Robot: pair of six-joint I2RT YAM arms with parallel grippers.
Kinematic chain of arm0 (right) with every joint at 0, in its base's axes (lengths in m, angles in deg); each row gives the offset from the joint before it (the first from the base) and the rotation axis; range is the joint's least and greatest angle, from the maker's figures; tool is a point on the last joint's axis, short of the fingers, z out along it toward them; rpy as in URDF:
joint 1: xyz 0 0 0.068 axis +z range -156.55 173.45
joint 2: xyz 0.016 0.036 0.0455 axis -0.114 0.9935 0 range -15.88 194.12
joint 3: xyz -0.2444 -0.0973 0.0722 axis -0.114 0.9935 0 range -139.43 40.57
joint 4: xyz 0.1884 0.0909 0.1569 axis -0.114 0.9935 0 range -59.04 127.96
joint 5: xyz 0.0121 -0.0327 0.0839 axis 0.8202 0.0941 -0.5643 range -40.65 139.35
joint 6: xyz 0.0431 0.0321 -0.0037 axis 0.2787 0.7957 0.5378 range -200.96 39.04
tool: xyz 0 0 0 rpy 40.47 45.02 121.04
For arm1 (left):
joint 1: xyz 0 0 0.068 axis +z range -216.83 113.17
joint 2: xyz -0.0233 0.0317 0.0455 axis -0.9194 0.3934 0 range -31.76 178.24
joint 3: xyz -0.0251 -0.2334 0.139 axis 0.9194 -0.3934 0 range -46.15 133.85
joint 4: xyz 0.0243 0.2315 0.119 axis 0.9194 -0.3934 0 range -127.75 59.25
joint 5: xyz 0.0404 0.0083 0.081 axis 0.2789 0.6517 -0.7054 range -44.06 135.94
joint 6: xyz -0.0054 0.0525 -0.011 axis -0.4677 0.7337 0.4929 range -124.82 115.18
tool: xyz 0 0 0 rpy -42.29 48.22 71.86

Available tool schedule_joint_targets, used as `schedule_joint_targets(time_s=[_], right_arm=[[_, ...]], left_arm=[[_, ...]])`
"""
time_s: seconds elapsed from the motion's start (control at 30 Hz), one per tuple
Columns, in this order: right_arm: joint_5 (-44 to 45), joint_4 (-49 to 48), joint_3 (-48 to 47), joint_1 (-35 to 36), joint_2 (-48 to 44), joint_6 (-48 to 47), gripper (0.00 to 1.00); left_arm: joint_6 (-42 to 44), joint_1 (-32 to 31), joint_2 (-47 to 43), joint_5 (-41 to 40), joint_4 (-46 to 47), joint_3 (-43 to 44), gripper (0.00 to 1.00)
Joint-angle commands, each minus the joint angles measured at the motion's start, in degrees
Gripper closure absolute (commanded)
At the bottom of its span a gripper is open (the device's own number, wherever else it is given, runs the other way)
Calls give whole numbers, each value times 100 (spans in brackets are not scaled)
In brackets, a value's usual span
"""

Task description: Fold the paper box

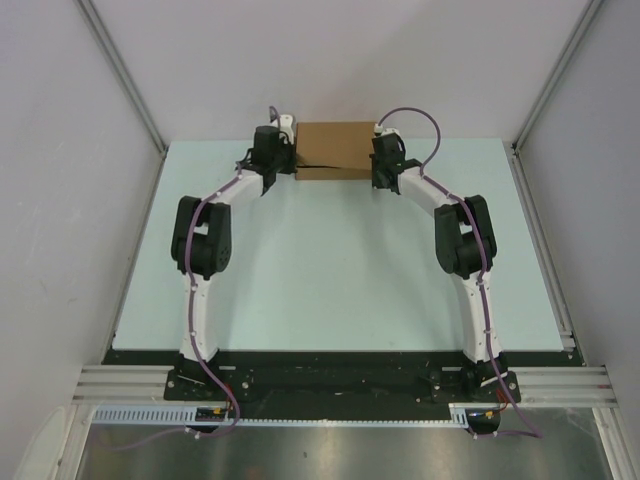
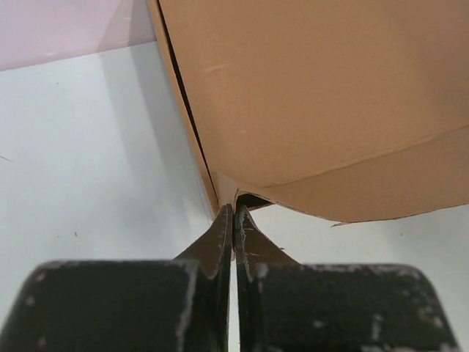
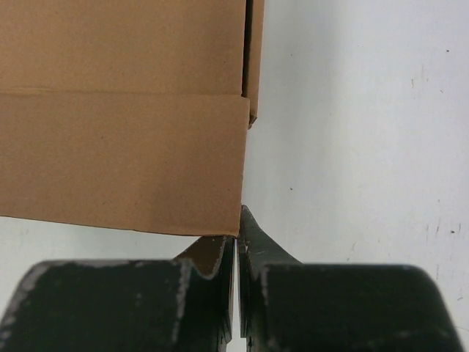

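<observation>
The plain brown cardboard paper box (image 1: 335, 150) sits at the far edge of the pale green desk (image 1: 330, 280), between the two arms, with a dark seam gaping slightly along its left side. The left fingers (image 2: 220, 246) are pressed together on the thin cardboard, tips right at the box's near left corner. The right fingers (image 3: 254, 248) are likewise closed on the cardboard, tips at its near right corner.

A pale green table (image 1: 330, 285) fills the middle, with white walls (image 1: 50, 150) on three sides (grey metal posts (image 1: 122, 75) stand at the far corners), and an aluminium rail (image 1: 560, 384) runs along the near edge.
</observation>
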Motion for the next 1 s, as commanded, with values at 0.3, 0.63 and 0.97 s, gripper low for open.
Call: schedule_joint_targets(time_s=[0.3,0.63,0.97], right_arm=[[-267,-659,-100,36,258,230,100],[-170,-633,233,89,-137,257,72],[14,-571,778,256,-945,152,52]], left_arm=[[451,-205,-201,-378,-151,-297,95],[451,-231,-210,-475,-160,-288,94],[451,-240,-201,-536,-152,-271,94]])
